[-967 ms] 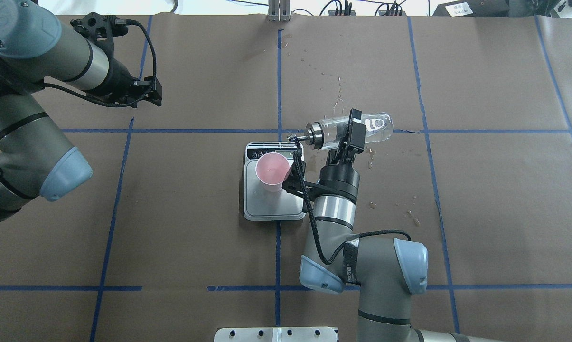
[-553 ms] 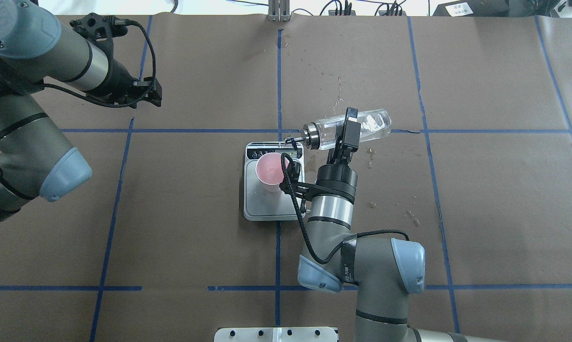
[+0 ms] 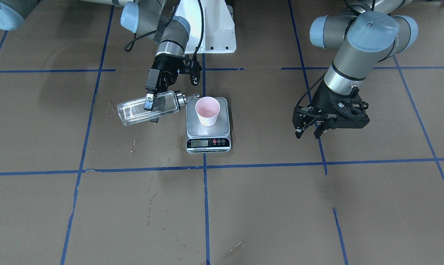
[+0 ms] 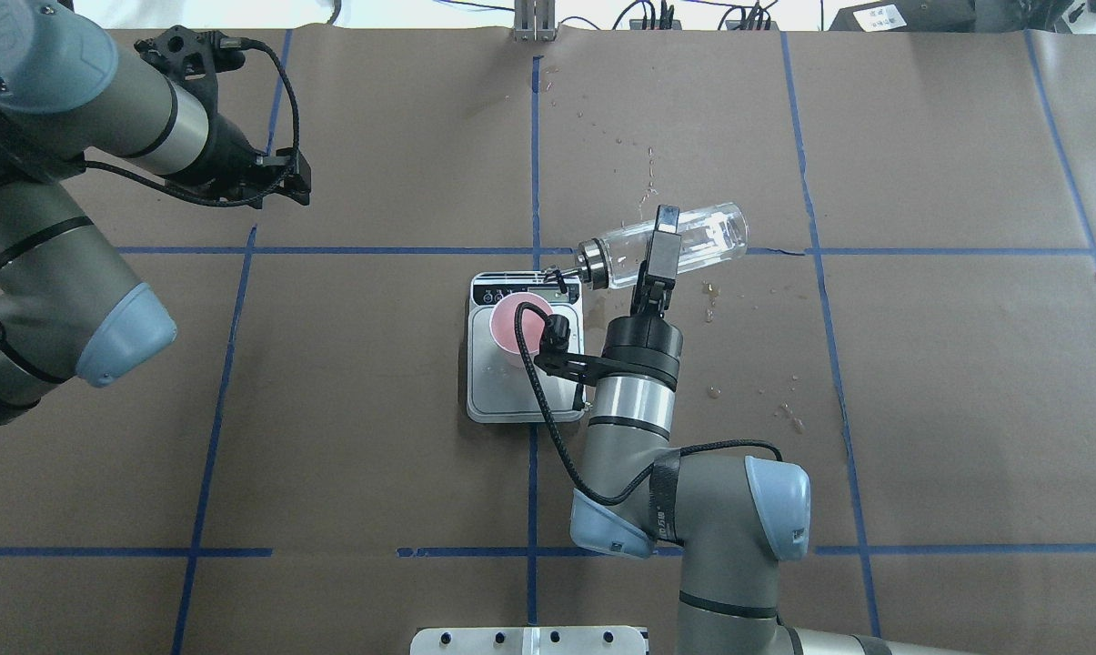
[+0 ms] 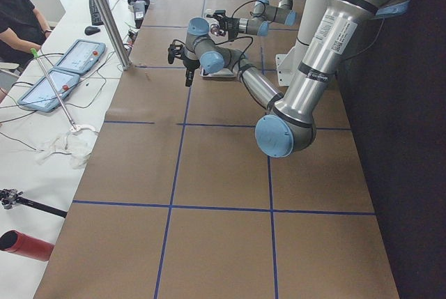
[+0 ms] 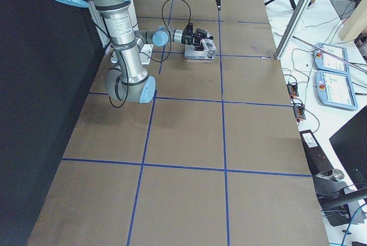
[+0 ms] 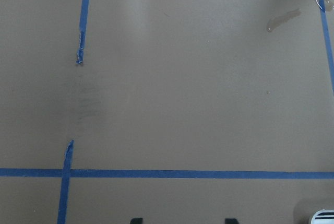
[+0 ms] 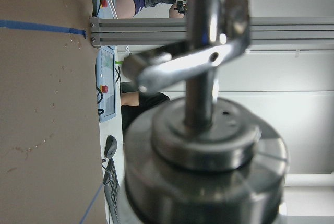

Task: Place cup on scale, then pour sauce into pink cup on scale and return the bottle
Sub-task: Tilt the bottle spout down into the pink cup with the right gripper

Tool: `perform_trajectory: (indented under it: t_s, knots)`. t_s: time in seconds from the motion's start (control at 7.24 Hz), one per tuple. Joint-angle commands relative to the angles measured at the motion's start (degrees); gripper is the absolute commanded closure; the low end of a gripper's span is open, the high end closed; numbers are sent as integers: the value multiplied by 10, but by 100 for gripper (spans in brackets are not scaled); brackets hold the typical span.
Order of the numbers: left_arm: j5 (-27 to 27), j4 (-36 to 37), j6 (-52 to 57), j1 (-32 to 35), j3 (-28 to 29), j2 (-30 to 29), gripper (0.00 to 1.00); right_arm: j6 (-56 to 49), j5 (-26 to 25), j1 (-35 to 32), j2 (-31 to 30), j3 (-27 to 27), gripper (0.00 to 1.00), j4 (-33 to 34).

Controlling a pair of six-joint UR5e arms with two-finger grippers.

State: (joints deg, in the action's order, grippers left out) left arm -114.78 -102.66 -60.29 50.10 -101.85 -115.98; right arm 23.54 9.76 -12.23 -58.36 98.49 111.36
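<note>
The pink cup (image 3: pixel 207 110) stands upright on the scale (image 3: pixel 208 142), also seen from overhead as the cup (image 4: pixel 514 320) on the scale (image 4: pixel 511 391). My right gripper (image 3: pixel 151 107) is shut on the clear bottle (image 3: pixel 137 110), which lies almost level. Its silver spout (image 3: pixel 192 97) points at the cup's rim and ends just beside it. I see no stream. From overhead the right gripper (image 4: pixel 659 244) clamps the bottle (image 4: pixel 707 232) mid-body. The right wrist view shows the spout cap (image 8: pixel 203 145) up close. My left gripper (image 3: pixel 307 133) is open and empty, far from the scale.
Brown paper with blue tape lines (image 4: pixel 534 164) covers the table. Wet drops and smears (image 4: pixel 711 291) lie around the bottle's side. The robot's white base (image 3: pixel 207 33) stands behind the scale. The left gripper (image 4: pixel 295 186) hovers to one side of the scale.
My right arm has turned a little with the bottle, but the spout is still beside the cup's rim. The left arm has not moved.
</note>
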Motion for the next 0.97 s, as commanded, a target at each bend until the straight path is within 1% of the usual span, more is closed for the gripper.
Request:
perform_trajectory:
  t_s: [0.0, 0.14, 0.83]
  knots:
    - [-1, 0, 0, 0, -1, 0, 39, -37, -8, -1, 0, 0, 100, 0]
    - [-1, 0, 0, 0, -1, 0, 39, -49, -18, -1, 0, 0, 100, 0]
    - [-2, 0, 0, -1, -1, 0, 39, -82, -35, -2, -3, 0, 100, 0]
